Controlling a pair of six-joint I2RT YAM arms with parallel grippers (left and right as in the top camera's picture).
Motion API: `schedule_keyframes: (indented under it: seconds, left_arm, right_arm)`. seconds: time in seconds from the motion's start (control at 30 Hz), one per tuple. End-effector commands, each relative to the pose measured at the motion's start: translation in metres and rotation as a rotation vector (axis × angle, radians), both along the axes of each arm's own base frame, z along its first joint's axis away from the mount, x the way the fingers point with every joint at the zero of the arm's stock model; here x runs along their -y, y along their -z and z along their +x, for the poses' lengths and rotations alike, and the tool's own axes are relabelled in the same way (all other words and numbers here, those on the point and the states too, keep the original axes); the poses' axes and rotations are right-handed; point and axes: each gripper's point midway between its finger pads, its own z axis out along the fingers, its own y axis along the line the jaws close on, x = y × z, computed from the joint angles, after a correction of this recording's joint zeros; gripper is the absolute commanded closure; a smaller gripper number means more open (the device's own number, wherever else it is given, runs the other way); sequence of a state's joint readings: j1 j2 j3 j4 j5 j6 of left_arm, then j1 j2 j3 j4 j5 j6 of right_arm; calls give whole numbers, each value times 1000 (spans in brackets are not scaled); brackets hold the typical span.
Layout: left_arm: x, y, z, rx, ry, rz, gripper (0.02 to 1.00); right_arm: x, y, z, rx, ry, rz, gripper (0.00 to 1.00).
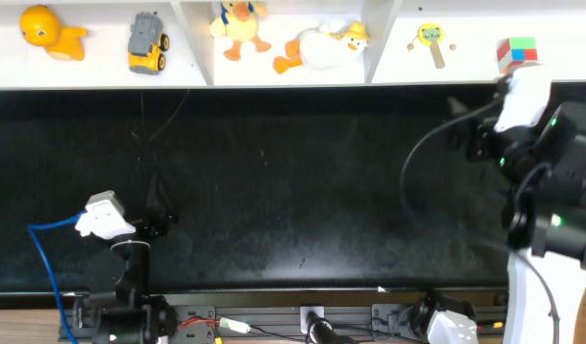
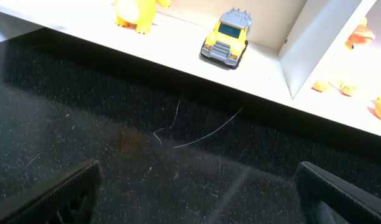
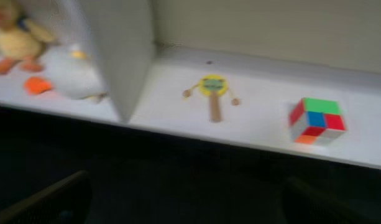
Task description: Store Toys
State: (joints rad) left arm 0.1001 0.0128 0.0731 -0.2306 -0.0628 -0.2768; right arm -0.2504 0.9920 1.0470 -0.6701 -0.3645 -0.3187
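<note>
All the toys stand on the white shelf [image 1: 293,76] at the table's far edge. From left to right they are a yellow duck [image 1: 52,32], a yellow truck [image 1: 147,43], a yellow plush duck [image 1: 240,27], a white plush duck [image 1: 321,48], a small rattle drum [image 1: 430,40] and a colour cube [image 1: 517,53]. My left gripper [image 2: 196,202] is open and empty, low over the black mat, facing the truck [image 2: 227,38]. My right gripper [image 3: 190,205] is open and empty in front of the rattle drum [image 3: 212,93] and the cube [image 3: 316,121].
White dividers [image 1: 199,43] split the shelf into compartments. The black mat [image 1: 293,191] covers the table between the arms and the shelf. A blue cable [image 1: 44,253] loops by the left arm, and a black cable [image 1: 422,162] arcs from the right arm [image 1: 546,182].
</note>
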Motion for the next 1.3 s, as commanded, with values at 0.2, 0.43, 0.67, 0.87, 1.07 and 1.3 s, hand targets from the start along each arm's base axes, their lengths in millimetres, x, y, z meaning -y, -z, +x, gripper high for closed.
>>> schedule_keyframes:
  seconds: [0.2, 0.43, 0.67, 0.87, 1.07, 1.3]
  left_arm:
    - [0, -2, 0, 8, 8, 22, 20]
    - [0, -2, 0, 8, 8, 21, 20]
    - [0, -2, 0, 8, 8, 21, 20]
    - [0, -2, 0, 8, 8, 21, 20]
    - [0, -2, 0, 8, 8, 22, 20]
    - [0, -2, 0, 8, 8, 22, 20]
  right_arm:
    - [-54, -7, -72, -41, -176, 38, 5]
    - [-62, 17, -120, -217, -102, 177, 7]
    - [-65, 35, -138, -328, -94, 201, 5]
    - [-65, 35, -138, -328, -94, 201, 5]
    - [-64, 33, -137, -308, -101, 174, 5]
    - [-63, 20, -98, -30, -77, 74, 5]
